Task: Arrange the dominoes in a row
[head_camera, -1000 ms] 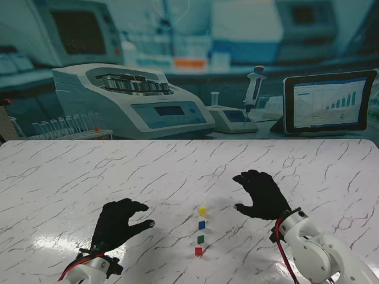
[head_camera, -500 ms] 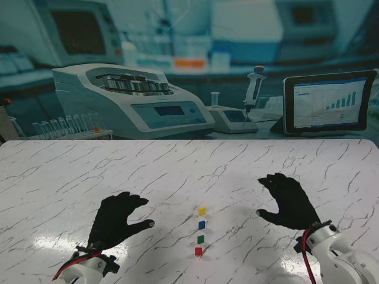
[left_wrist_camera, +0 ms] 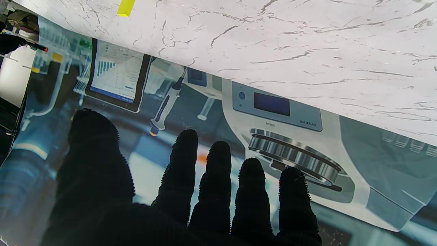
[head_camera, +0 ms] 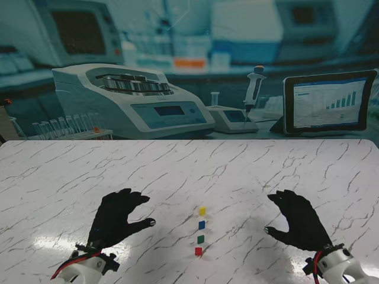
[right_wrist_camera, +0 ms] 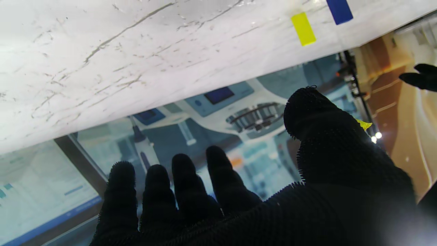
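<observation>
On the left, the left hand hovers over the marble counter at about 7 o'clock of the stand's view, its fingers spread apart and holding nothing; the thumb points toward 3 o'clock. The left wrist view agrees: four fingers and a thumb fanned out, empty.

At the middle of the counter stand four dominoes in one short row, running from 12 o'clock to 6 o'clock, each just apart from the next. Counted from the far end: one yellow domino, one blue domino, one green domino, one red domino nearest to me. The right wrist view catches only two of them, the yellow and the blue; the left wrist view only the yellow one.

On the right, at about 5 o'clock, the right hand hangs over the counter, well apart from the row. Its fingers are likewise splayed and grip nothing, the thumb pointing toward 9 o'clock.
</observation>
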Tool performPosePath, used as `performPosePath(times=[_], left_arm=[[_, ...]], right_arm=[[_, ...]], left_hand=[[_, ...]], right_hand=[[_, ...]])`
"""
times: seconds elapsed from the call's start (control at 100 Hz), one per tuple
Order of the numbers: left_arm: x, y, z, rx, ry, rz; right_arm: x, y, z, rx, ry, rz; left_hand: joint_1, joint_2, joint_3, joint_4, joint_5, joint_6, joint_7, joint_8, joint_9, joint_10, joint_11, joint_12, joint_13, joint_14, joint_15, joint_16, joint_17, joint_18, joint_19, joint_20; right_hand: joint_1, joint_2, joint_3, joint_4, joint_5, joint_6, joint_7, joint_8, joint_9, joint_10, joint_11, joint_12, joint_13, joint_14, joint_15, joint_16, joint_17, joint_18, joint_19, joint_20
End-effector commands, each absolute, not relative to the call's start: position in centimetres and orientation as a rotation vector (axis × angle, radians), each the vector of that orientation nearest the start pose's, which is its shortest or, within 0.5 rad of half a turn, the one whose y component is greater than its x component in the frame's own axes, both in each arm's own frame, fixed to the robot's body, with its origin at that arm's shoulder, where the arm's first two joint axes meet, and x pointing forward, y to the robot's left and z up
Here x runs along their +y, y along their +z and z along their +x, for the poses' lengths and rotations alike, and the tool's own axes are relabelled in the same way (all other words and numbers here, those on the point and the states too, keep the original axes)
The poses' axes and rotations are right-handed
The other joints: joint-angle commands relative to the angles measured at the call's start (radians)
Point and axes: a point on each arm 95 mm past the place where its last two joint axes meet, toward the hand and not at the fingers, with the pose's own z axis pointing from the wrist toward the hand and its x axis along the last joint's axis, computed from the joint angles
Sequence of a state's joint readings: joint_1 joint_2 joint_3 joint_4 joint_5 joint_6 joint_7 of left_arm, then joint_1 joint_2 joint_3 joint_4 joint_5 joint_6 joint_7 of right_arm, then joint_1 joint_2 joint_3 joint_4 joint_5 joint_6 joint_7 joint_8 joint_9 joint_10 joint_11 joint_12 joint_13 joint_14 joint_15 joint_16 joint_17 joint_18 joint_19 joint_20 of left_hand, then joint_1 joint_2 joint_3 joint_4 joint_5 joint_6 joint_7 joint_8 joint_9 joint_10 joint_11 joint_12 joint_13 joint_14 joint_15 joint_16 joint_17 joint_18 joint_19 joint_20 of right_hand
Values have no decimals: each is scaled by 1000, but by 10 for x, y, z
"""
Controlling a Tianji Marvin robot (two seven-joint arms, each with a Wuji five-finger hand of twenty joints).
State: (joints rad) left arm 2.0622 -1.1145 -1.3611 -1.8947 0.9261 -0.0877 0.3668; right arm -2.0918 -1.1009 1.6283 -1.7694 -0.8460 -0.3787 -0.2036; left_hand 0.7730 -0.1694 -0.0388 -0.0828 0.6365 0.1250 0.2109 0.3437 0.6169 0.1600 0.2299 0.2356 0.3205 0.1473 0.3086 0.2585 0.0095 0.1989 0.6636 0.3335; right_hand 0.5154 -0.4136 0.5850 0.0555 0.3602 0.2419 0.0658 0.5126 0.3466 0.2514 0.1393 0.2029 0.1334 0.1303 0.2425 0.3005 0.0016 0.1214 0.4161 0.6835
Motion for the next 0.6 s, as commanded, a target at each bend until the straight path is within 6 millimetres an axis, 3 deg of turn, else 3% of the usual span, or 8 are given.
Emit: performPosePath(times=[0.0, 0.59], left_arm=[[-1, -327, 265, 1207, -1772, -1277], [-4, -327, 262, 1196, -1778, -1281]], right_arm=[[-94, -352, 263, 1320, 1701, 1375], [-99, -358, 254, 1298, 1686, 1417]], left_hand=[[-22, -20, -18, -16, -9, 4, -16, -2, -22, -8, -10, -6, -20, -29, -9, -10, -1, -46, -40, -13], [-16, -22, -18, -17, -3, 1, -13, 4, -17, -10, -6, -5, -15, -29, -5, -8, 5, -44, -31, -7]], right_hand=[[2, 29, -21, -48, -7, 29, -20, -21, -19, 15, -11, -9, -30, -14, 6, -6, 1, 162, -23, 22], [15, 42, -43, -41, 3, 29, -8, -19, -15, 22, -15, -5, -32, -5, 6, -3, 7, 165, -24, 33]])
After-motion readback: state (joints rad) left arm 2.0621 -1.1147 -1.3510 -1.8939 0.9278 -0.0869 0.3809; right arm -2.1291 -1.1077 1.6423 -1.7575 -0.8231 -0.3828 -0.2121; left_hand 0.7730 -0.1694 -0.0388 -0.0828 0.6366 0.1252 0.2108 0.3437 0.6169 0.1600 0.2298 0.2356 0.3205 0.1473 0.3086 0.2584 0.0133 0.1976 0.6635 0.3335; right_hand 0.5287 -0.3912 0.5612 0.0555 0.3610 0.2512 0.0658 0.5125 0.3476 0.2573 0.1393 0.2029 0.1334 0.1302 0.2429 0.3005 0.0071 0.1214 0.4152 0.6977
